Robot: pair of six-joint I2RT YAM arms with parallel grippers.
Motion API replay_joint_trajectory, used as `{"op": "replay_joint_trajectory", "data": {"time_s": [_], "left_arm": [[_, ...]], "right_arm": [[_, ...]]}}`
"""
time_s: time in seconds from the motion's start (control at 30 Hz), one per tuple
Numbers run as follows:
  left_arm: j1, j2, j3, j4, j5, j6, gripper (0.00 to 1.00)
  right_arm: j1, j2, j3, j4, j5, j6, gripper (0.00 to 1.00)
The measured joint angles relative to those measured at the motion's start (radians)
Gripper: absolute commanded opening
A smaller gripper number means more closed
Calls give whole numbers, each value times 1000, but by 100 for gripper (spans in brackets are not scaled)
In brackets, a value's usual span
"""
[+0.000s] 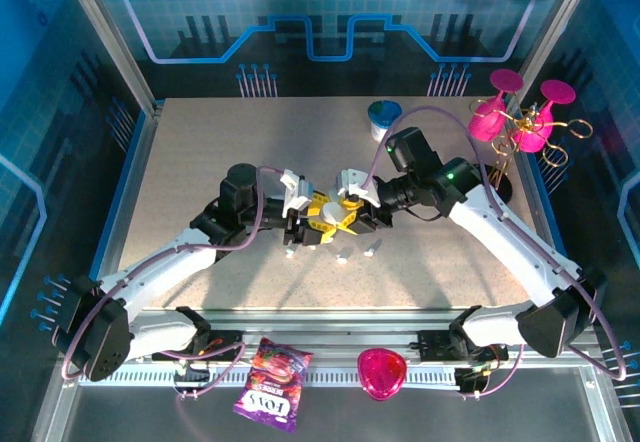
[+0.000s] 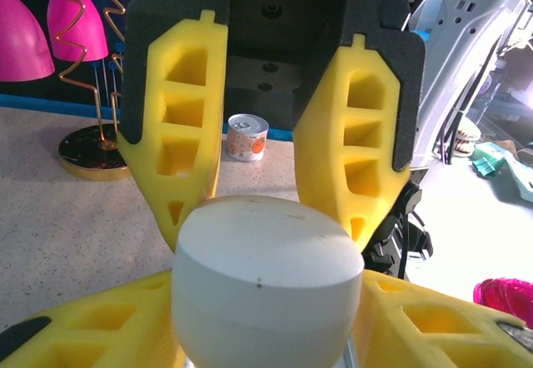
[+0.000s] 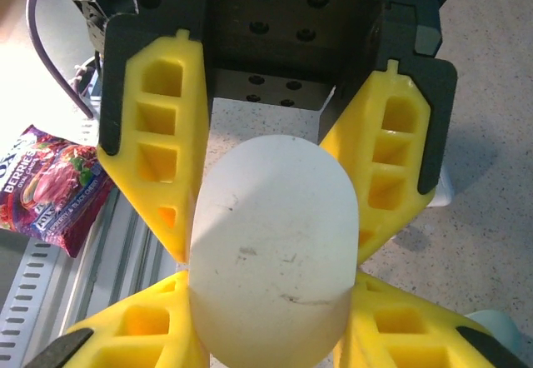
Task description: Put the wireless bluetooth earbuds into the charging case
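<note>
The left gripper (image 2: 266, 322) and the right gripper (image 3: 271, 330) both pinch the closed case (image 3: 275, 218). Its long axis runs between them. Earbuds (image 1: 342, 260) lie nearby.

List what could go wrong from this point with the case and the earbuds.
1. Both the left gripper and the right gripper pinch one smooth, rounded case; uneven pulling could make it slip out.
2. The earbuds lie loose on the table just beside the grippers; a dropped case or a low finger could scatter them.
</note>
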Motion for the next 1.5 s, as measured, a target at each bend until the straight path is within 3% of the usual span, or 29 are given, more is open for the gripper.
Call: {"op": "replay_joint_trajectory", "data": {"time_s": [0.47,0.63,0.8,1.5], "left_arm": [[-2,0,6,-36,0,21,42],[-2,0,8,-39,0,21,46],[-2,0,8,-45,0,23,34],[-4,1,7,-43,4,87,31]], "right_arm": [[11,20,29,-50,15,-3,31],[13,23,35,-55,23,-3,32],[18,25,41,-63,37,-3,33],[5,-35,25,-1,66,11,74]]}}
